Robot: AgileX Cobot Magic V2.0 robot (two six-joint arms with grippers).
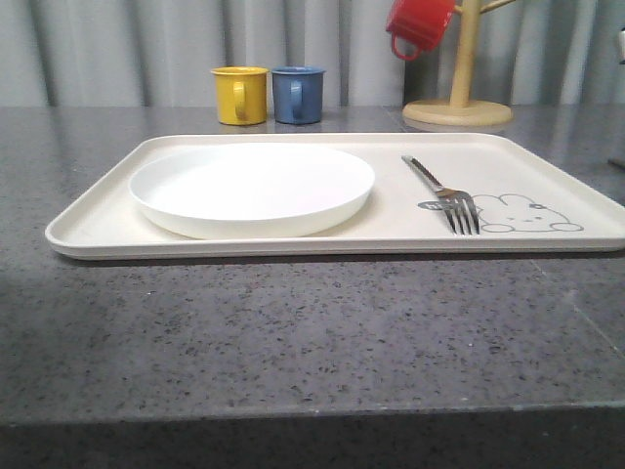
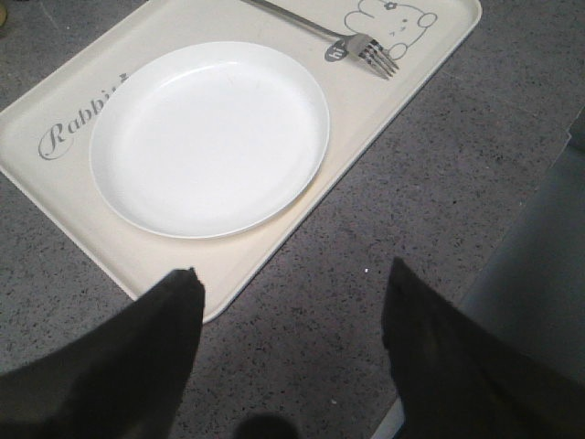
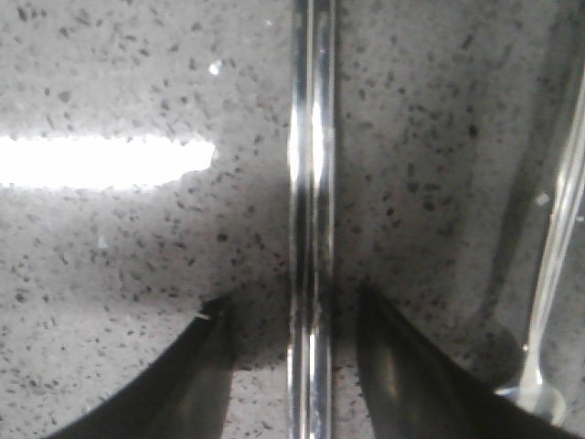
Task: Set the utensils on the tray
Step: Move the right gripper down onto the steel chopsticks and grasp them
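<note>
One fork (image 1: 444, 195) lies on the tray (image 1: 88, 230), flat on the bare stretch to the right of the plate (image 1: 252, 188), handle pointing to the tray's far rim, tines toward the near rim and overlapping the rabbit drawing (image 1: 522, 215). Fork and plate do not touch. Plate sits left of centre on the tray; "Rabbit" script (image 2: 78, 123) shows at the tray's left end in the left wrist view.

Beyond the tray's far rim: yellow mug (image 1: 240, 95) and blue mug (image 1: 298, 94) side by side, nearly touching. Further right, a wooden mug stand (image 1: 459, 103) with a red mug (image 1: 418, 24) hung on it.

Left gripper (image 2: 292, 283) hovers over the grey counter (image 1: 293, 332) just off the tray's near rim, fingers (image 2: 174, 311) well apart, nothing between them.

Right gripper (image 3: 294, 311) is low over the counter, its two fingers (image 3: 388, 347) set on either side of a slim shiny utensil (image 3: 311, 183) that lies flat on the stone. Small gaps show on both sides, so the fingers bracket it without clamping. Which utensil it is, cannot tell. A second utensil (image 3: 558, 256) lies near it on the counter, apart from it; only a thin handle and a widening end show.
</note>
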